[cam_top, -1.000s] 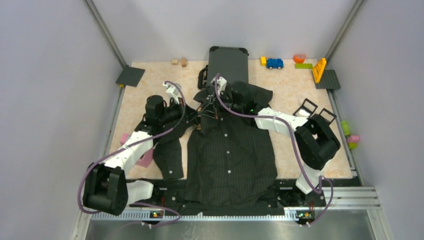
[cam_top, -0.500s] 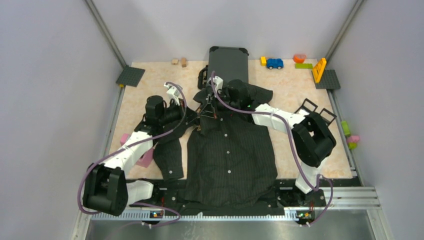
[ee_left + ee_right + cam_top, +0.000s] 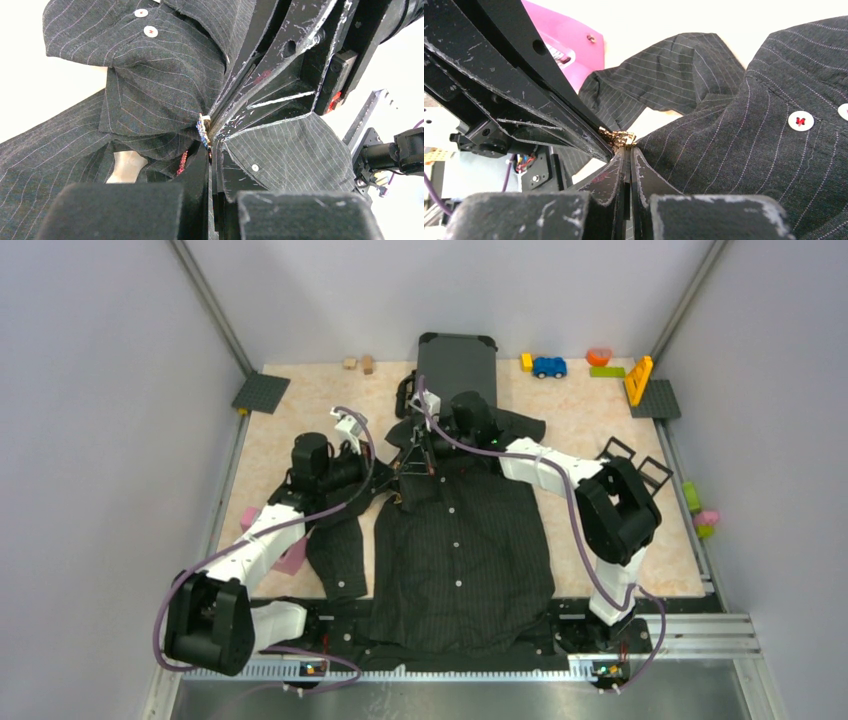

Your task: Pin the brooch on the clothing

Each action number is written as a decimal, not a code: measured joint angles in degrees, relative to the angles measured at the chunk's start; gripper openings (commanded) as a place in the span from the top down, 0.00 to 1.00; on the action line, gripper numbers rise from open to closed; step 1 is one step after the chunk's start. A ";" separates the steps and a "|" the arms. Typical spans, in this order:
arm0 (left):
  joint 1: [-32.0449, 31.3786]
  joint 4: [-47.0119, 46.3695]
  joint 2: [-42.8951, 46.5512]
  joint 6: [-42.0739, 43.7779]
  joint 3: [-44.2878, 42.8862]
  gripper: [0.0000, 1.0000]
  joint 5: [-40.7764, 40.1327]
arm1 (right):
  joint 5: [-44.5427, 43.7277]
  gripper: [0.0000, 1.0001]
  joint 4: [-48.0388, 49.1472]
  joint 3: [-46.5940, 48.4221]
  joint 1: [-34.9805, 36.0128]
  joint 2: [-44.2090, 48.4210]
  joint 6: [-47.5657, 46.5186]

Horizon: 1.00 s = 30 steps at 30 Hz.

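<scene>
Brooch (image 3: 203, 134) touches tips of the closed left end effector (image 3: 211, 149) and closed right end effector (image 3: 628, 148).

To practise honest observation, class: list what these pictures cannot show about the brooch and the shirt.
- Brooch pin: wrist views, hidden between left gripper and right gripper tips and shirt folds; pierced or not, unclear.
- Which gripper holds it: both shut tips meet there.
- Top view: brooch too small, covered by both grippers.

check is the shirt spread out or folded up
Mostly spread: the shirt lies flat, front up, on the table; only its chest area is bunched up where the left gripper and right gripper meet.
</scene>
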<state>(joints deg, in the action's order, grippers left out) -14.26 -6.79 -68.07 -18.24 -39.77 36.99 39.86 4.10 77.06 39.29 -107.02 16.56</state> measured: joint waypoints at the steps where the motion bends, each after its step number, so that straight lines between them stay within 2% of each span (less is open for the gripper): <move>1: -0.13 0.17 0.07 0.24 0.00 1.00 -0.07 | 0.22 1.00 -0.11 0.07 -0.09 -0.07 0.13; 16: -1.60 0.70 0.13 1.77 0.00 1.00 -2.58 | 3.98 1.00 -4.70 3.63 -2.32 -2.97 6.29; 26: -3.58 3.37 1.33 -0.11 0.00 1.00 -10.58 | 3.74 1.00 2.84 -0.57 -2.34 -2.58 7.67; 30: -3.96 3.34 1.36 -2.16 0.00 1.00 -11.56 | 2.95 0.93 4.90 -2.69 -2.34 -1.05 7.50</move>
<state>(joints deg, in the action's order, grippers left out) -18.22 -3.44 -66.72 -20.40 -39.77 25.43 42.81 8.99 74.37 36.95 -108.07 24.05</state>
